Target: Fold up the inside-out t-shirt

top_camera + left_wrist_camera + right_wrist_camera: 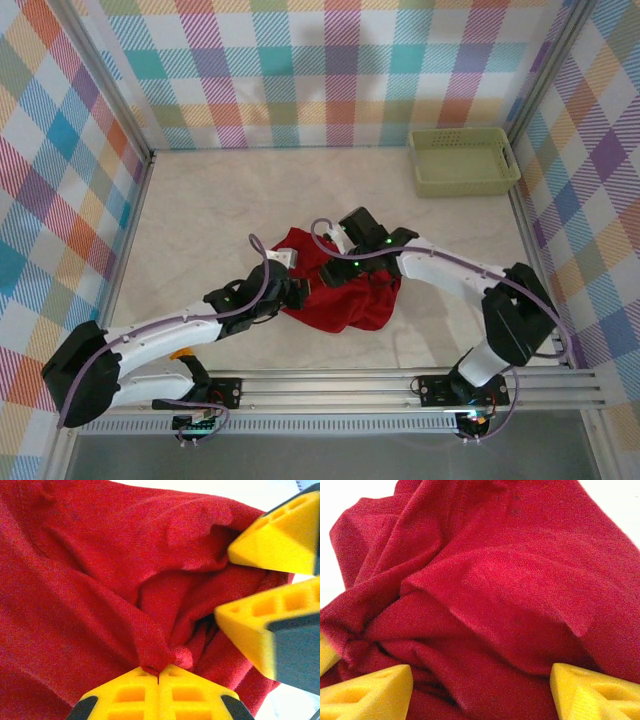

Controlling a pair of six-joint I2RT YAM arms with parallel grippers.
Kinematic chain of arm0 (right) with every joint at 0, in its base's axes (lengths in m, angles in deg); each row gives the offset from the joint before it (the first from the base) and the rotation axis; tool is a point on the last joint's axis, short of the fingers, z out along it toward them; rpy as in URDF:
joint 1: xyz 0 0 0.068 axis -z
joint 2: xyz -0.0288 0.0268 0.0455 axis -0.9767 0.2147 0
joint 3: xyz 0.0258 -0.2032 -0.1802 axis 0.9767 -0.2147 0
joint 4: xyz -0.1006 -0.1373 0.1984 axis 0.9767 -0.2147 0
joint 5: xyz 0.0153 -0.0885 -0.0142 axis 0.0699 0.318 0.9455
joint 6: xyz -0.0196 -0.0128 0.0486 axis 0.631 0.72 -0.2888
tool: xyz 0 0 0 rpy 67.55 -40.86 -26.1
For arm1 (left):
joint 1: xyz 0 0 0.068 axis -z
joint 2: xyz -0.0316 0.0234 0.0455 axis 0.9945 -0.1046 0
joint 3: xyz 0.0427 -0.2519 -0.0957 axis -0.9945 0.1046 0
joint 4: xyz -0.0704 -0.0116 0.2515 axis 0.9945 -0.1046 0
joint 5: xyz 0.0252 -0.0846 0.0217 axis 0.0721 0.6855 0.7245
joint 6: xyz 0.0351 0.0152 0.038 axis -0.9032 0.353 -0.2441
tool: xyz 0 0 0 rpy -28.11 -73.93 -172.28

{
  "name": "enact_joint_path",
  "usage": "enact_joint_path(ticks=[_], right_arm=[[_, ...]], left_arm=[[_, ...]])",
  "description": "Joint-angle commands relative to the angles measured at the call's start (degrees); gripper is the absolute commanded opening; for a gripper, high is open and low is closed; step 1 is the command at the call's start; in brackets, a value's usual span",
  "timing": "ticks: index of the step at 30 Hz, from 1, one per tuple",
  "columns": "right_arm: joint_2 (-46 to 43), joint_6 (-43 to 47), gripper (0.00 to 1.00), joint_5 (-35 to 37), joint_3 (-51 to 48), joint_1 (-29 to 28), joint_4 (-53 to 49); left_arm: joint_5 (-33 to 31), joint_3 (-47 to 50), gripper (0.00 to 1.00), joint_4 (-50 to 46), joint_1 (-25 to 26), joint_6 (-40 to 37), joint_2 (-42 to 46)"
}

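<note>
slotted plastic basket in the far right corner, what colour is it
Pale green basket, clearest in the top external view.

White arms (pixel 150 337) with black joints, purple cables (looped), hollow-ribbed yellow fingers (pixel 130 696).

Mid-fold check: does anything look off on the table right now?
The t-shirt is bunched in a crumpled heap rather than spread flat. The left gripper is shut on a small pinch of cloth; the right gripper stands open over the folds. The basket sits square; nothing spilled.
</note>
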Motion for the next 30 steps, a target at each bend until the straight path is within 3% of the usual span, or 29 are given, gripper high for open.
enact_joint_path(ticks=[1,7,11,14,17,24,28,30], right_arm=[[2.05,-0.7,0.7,-1.73,2.87,-0.16,1.84],[7.92,-1.08,0.58,3.83,5.83,-0.2,2.12],[9.59,-1.56,0.37,7.56,6.83,0.28,2.68],[8.01,-2.27,0.15,8.37,6.49,1.28,3.95],[5.23,-2.8,0.0,9.1,6.09,1.91,5.15],[-3.25,-4.62,0.0,8.83,4.21,4.21,6.67],[-6.83,-2.81,0.0,-0.26,3.39,5.6,6.42],[-5.64,0.14,0.18,-5.55,3.94,4.82,4.24]], left_arm=[[-0.19,1.36,0.0,3.0,0.7,0.78,1.85],[0.36,1.94,0.0,2.57,0.8,0.53,3.63],[0.07,2.3,0.0,1.78,0.87,0.42,4.88],[-0.15,2.74,0.0,1.19,0.97,0.5,5.4],[-0.06,2.99,0.0,0.64,0.98,0.38,5.36],[-0.9,3.89,0.03,-1.61,0.99,-0.29,6.27],[-1.12,4.4,0.04,-2.18,1.02,-0.61,6.56],[-0.79,4.5,0.04,-1.73,1.02,-0.63,6.59]])
